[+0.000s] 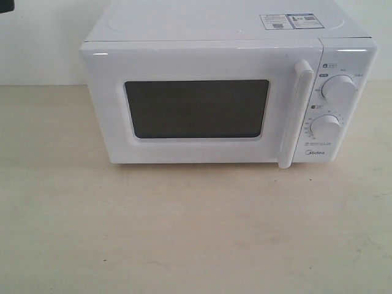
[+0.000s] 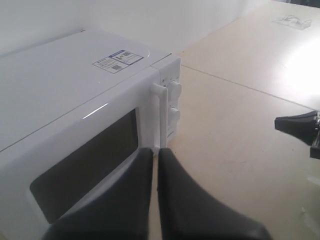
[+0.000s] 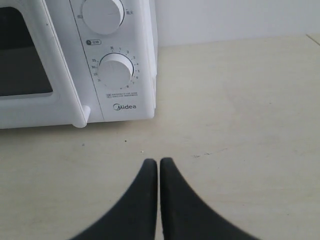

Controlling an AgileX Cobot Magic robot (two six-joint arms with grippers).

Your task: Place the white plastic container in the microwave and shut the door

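The white microwave (image 1: 226, 37) stands at the back of the table with its door (image 1: 196, 107) shut flush; the dark window and the vertical bar handle (image 1: 295, 113) face me. The white plastic container is out of view in every frame. My left gripper (image 2: 155, 150) is shut with nothing in it, hovering high toward the microwave's left side. Over bare table in front of the knobs (image 3: 116, 71), my right gripper (image 3: 158, 161) is shut and empty too. Only a dark tip of my left gripper shows in the exterior view.
The beige table (image 1: 196, 233) stretches in front of the microwave. A dark tip of the other arm (image 2: 299, 124) shows at the edge of the left wrist view. A small clear object (image 2: 292, 21) lies far off on the table.
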